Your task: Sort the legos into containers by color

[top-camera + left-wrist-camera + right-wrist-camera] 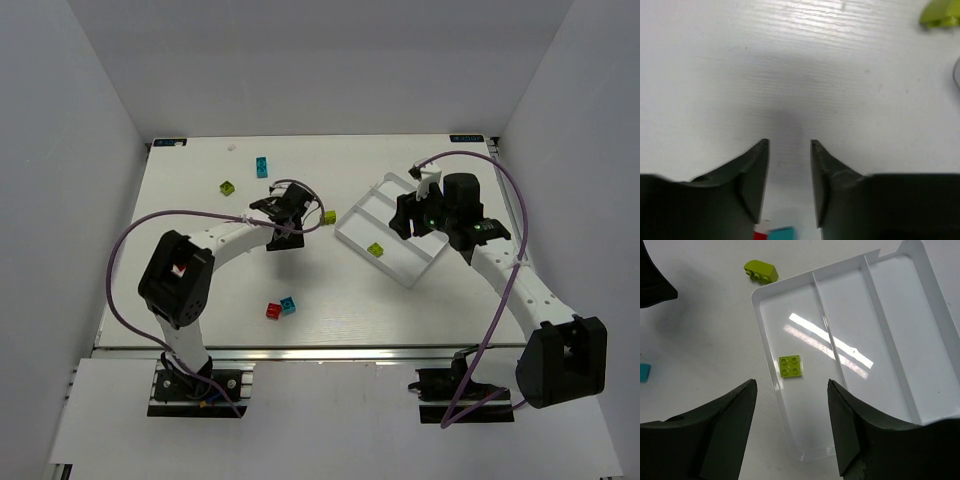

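So far, one lime green studded plastic brick (790, 365) lies in an outer compartment of the shallow white three-compartment plastic tray (890, 330); five loose bricks (227, 187), lime, cyan, red, wait on the bench (380, 310). Left claw (790, 144) hangs low over bare bench, right claw (792, 385) above tray; both spread, empty.

Bright, even light was cast from above. Glare streaks were seen mid-frame on the tray (900, 330). A soft shadow was thrown on the desk (700, 75) above the blurred left fingers (752, 175).
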`<state>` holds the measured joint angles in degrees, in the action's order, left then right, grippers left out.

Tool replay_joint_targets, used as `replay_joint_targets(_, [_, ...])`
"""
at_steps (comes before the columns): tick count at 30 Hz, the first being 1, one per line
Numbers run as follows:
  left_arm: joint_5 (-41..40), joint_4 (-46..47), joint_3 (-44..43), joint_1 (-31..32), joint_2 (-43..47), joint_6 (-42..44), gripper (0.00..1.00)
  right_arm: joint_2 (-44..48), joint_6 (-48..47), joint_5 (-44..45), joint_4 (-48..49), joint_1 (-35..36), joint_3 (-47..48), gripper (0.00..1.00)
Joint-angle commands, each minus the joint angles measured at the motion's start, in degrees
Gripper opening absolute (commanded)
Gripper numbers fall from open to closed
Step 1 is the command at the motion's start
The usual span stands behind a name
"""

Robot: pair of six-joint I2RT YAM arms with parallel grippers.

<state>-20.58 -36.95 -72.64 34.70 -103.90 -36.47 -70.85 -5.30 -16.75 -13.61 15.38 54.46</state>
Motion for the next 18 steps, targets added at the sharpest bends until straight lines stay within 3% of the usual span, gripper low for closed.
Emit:
replay_joint_targets(1, [-2.89, 1.09, -1.80, -1.28, 4.32, 0.52, 0.60, 1.15, 0.20, -1.70, 0.60, -0.43, -0.49, 0.64])
replay_joint_targets(4, [-6.22, -0.31, -4.86, -3.66, 2.22, 1.31, 0.83, 0.89, 0.20, -2.05, 0.51, -0.70, -0.58, 0.64])
replay_joint_targets(6, [-6.58, -3.73, -7.94, -5.77, -2.52, 1.40, 0.91, 0.89, 0.20, -2.32, 0.51, -0.79, -0.67, 0.64])
replay_joint_targets(11, [-2.90, -5.59, -16.82, -15.86, -10.18, 0.87, 0.93, 0.80, 0.03, -3.37, 0.51, -1.22, -0.93, 0.64])
replay_joint_targets(18, [-0.95, -10.42, -33.25, -23.35, -21.51, -1.94, 0.95, 1.06, -0.41, -4.86, 0.33, -1.58, -0.76, 0.64])
